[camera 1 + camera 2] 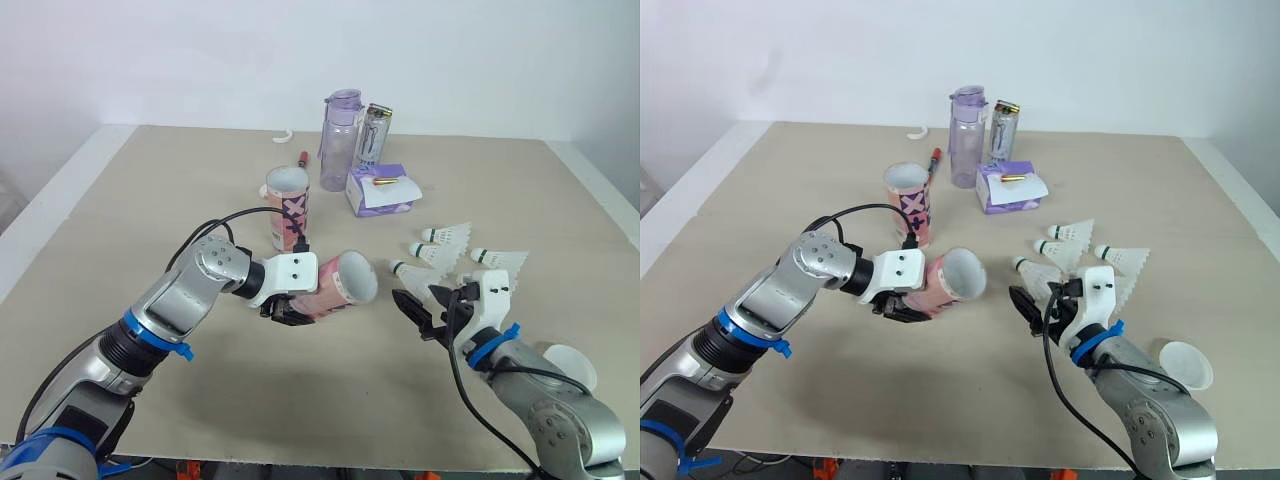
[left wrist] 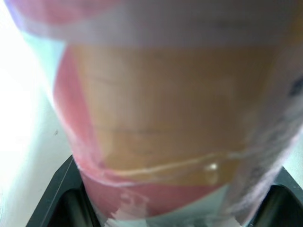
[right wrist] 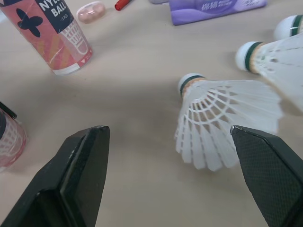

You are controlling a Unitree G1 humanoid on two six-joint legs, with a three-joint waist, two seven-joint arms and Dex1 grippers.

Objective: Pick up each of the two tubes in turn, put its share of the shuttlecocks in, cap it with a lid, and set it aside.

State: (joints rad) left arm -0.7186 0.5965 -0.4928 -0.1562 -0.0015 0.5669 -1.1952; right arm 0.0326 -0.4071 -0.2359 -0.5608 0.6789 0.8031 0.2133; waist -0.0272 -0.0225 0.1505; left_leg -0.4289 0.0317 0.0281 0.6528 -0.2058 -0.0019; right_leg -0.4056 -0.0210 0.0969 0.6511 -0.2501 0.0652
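My left gripper (image 1: 288,306) pinches the pink shuttlecock tube (image 1: 342,281) mid-body, and just beside that tube my right gripper (image 3: 169,135), spread, faces the nearest shuttlecock (image 3: 218,118), likely light and fragile, best taken by its cork.

"NYLO" and "BALL" on upright tube (image 3: 57,33), Chinese characters on purple box (image 3: 218,5)

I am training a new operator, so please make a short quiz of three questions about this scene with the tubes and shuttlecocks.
1. True or false: the tube in the left gripper stands upright.
2. Where is the other tube? A upright on the table; B lying flat on it; C on the floor.
3. Fill in: the fingers of the right gripper are ___.
Key: 1 false, it is tilted; 2 A; 3 open.
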